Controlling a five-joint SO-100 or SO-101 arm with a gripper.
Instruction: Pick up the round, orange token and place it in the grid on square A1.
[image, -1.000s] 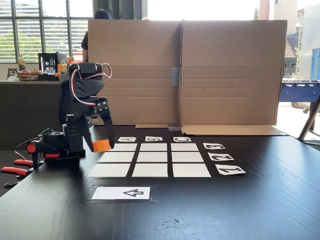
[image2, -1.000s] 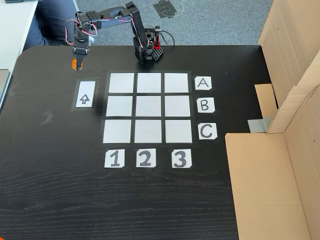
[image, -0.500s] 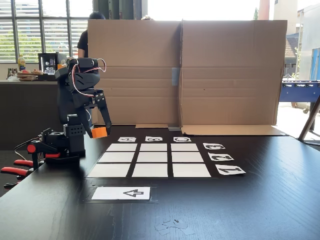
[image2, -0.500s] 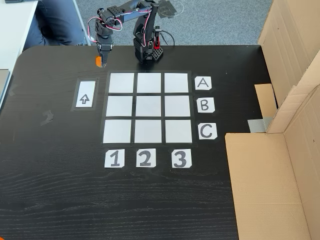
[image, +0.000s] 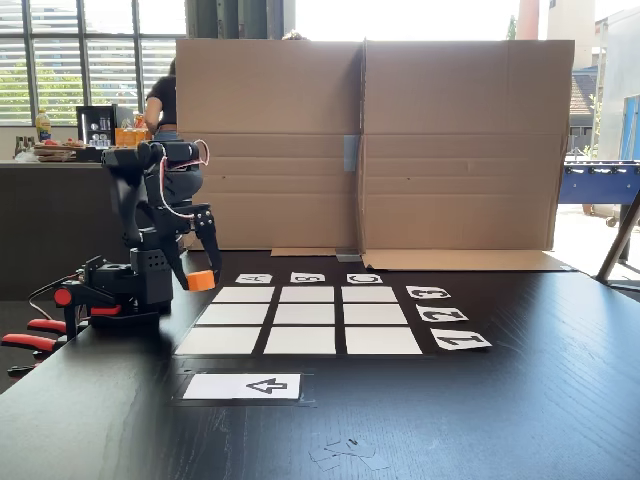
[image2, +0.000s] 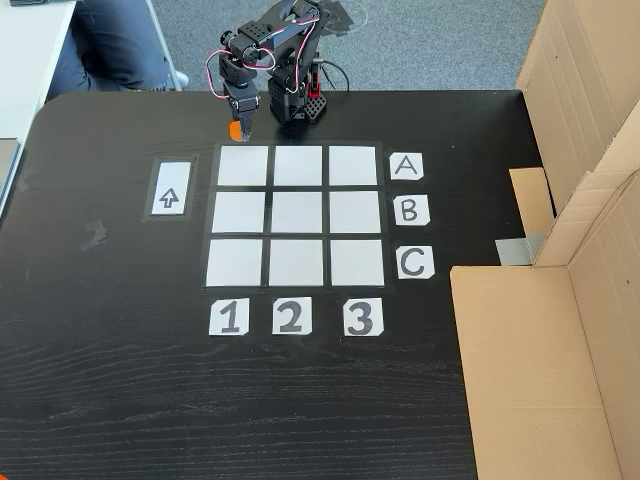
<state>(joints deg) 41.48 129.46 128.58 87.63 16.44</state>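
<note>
On the dark worktop (image2: 120, 380), the arm's hand (image: 203, 279) (image2: 238, 128) holds the round, orange token (image: 201, 280) (image2: 236, 130) pinched between its two fingers, lifted clear of the surface. In the high fixed view the token hangs just beyond the far edge of the grid (image2: 296, 216) (image: 300, 320), above the top left corner cell, square A1 (image2: 243, 166), where row A meets column 1. In the low fixed view the hand hangs beside the grid's far left corner, near the arm's base (image: 120, 295). The white card with the black arrow (image2: 170, 188) (image: 243, 386) lies left of the grid in the high view. A cardboard wall (image: 370, 145) stands along the worktop's far edge in the low view.
</note>
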